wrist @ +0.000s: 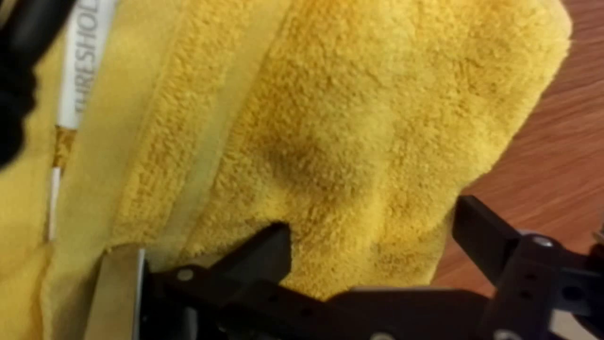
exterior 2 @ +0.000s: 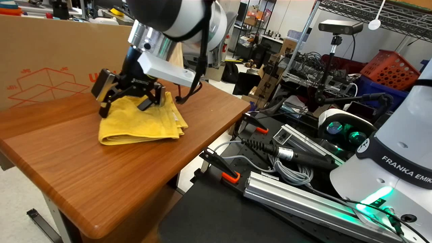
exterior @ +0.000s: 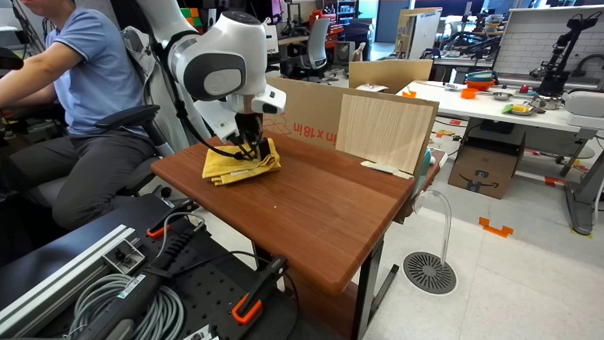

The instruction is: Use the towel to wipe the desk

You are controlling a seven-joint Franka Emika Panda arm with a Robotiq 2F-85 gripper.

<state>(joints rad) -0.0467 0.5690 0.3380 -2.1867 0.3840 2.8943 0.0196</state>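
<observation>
Wide-set pincer [exterior 2: 125, 108] stood over the yellow towel [exterior 2: 141, 125] on the bench [exterior 2: 84, 168]

The yellow towel lay folded and slightly rumpled on the reddish-brown wooden top, toward the end nearer a seated person [exterior: 104, 75] in a light-blue shirt. The arm [exterior: 217, 71] reached down to it, and in both exterior views the pincer sat low at the cloth, its two sides parted well wide of each other. In the wrist view one finger [wrist: 259, 255] was over the towel, while the opposite finger [wrist: 486, 236] was just past the towel's edge, with bare wood beside it. Yellow cloth filled much of the gap between them. Whether either tip pressed into the pile could not be told. A white label [wrist: 85, 61] on the towel showed the letters THRESHOL, cut off by the top of the wrist view.

In an exterior view a cardboard panel [exterior: 304, 105] stood along one side of the bench, with a wood-grain board [exterior: 382, 130] upright against its face. Beside the opposite side, a black perforated platform [exterior: 217, 288] bore orange-tipped clamps [exterior: 264, 285], a coil of grey cable [exterior: 172, 307] and a silvery metal bar [exterior: 66, 275]. In an exterior view the robot's white base [exterior 2: 401, 172] showed a green light [exterior 2: 376, 198] low on its side.
</observation>
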